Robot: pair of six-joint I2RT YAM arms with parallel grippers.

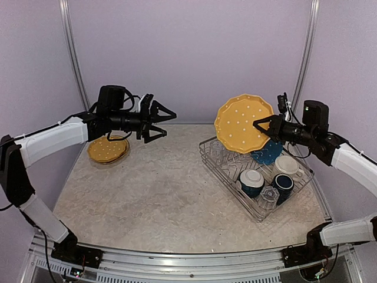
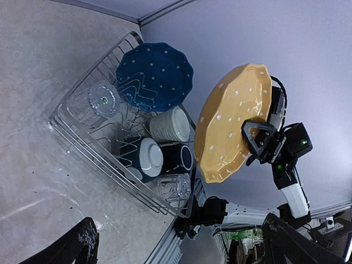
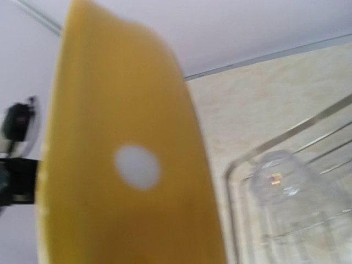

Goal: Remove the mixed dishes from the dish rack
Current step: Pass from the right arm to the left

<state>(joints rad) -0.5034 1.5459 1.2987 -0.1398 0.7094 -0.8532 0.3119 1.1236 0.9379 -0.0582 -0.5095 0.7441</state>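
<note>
My right gripper [image 1: 263, 126] is shut on the rim of an orange white-dotted plate [image 1: 242, 122], held upright above the dish rack [image 1: 228, 186]; this plate fills the right wrist view [image 3: 126, 165] and hides the fingers. The rack holds a blue white-dotted plate [image 1: 267, 152], cream mug [image 1: 287, 165], teal bowl [image 1: 252, 180], navy mug [image 1: 283, 184] and two clear glasses [image 1: 217, 148] [image 1: 268, 197]. My left gripper [image 1: 168, 125] is open and empty over the table's left middle. Another orange plate [image 1: 108, 148] lies at the far left. No cream floral plate shows.
The left wrist view looks across at the rack [image 2: 71, 132], the blue plate [image 2: 155, 77] and the held orange plate [image 2: 234, 124]. Purple walls close the back and sides. The rack stands near the table's right edge.
</note>
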